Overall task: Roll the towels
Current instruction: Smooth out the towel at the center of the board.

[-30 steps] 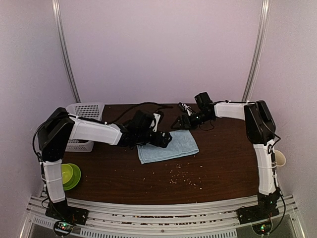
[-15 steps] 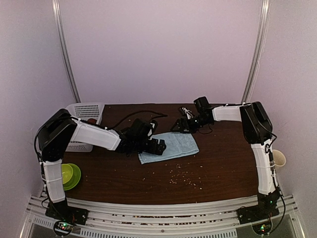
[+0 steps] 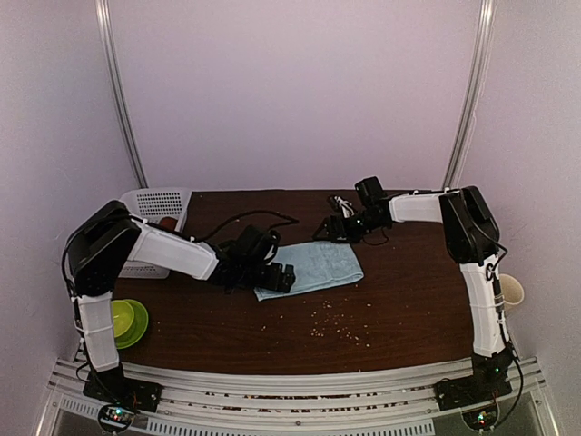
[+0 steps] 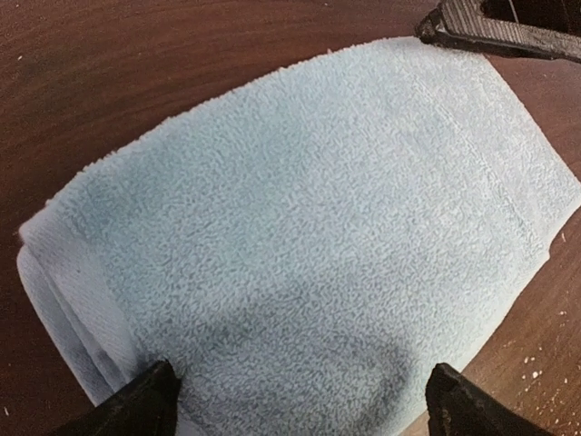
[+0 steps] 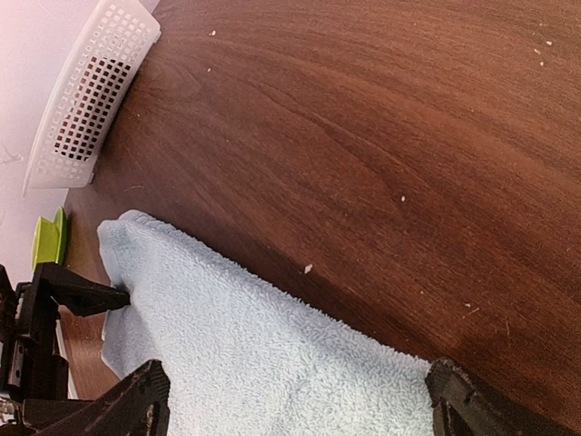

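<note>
You had a dark wooden table point(image 3: 408, 300) before you. On it lay the pale-blue towel point(image 3: 318, 265), folded flat near the middle (crumbs point(image 3: 336, 322) scattered just in front of it). A white perforated basket point(image 3: 154, 204) stood at the far-left corner, a green bowl point(image 3: 127, 320) at the left edge, and a black cable point(image 3: 245, 216) lay toward the back.

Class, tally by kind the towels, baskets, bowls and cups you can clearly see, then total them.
light-blue towel: 1
white basket: 1
green bowl: 1
pale cup: 1
Total: 4
reddish bit in the white basket: too small to tell, not counted.

towel point(image 5: 263, 363): pale blue, flat (crumbs point(image 5: 309, 268) nearby) | basket point(image 5: 86, 100): white, well apart
</note>
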Motion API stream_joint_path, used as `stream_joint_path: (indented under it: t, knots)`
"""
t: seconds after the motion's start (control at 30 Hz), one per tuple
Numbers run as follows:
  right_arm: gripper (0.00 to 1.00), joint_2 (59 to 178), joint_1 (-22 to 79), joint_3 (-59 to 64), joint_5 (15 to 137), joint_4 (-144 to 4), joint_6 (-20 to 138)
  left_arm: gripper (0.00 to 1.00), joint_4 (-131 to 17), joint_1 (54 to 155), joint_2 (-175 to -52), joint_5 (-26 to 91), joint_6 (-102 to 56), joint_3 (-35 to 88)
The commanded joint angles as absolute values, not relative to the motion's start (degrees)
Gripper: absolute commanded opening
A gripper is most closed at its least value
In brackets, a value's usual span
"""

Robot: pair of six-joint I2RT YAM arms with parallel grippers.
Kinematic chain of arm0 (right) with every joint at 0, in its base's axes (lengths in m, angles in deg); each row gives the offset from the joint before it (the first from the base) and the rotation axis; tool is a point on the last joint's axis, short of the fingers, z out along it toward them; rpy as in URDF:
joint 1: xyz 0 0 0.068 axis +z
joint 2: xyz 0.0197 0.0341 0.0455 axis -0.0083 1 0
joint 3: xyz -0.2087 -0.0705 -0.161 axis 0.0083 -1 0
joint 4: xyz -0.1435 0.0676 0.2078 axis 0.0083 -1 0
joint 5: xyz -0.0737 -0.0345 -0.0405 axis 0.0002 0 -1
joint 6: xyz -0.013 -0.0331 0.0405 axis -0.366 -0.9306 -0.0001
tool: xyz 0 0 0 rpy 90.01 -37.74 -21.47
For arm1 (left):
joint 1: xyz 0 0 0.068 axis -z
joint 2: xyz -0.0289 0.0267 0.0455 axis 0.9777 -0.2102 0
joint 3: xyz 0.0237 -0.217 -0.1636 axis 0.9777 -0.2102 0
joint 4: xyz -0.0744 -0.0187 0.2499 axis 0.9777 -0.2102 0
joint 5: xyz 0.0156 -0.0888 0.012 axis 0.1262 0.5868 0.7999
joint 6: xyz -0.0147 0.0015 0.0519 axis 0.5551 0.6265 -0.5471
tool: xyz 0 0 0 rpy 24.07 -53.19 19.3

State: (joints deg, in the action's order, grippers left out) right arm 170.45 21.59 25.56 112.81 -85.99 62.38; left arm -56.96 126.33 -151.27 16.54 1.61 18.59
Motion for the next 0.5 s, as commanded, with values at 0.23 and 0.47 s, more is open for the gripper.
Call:
stream_joint_path:
  t: [0.23, 0.47]
  knots:
    - [1.00, 169.7, 20.1, 26.4, 108.5, -89.5, 61.4, 0.98, -65.6, 125.3, -142.1, 8.9, 2.6, 15.6]
    - [1.00, 162.6, 20.1, 29.1, 112.9, -94.2, 56.4, 0.98, -66.7, 125.3, -139.7, 5.2, -0.1, 22.3]
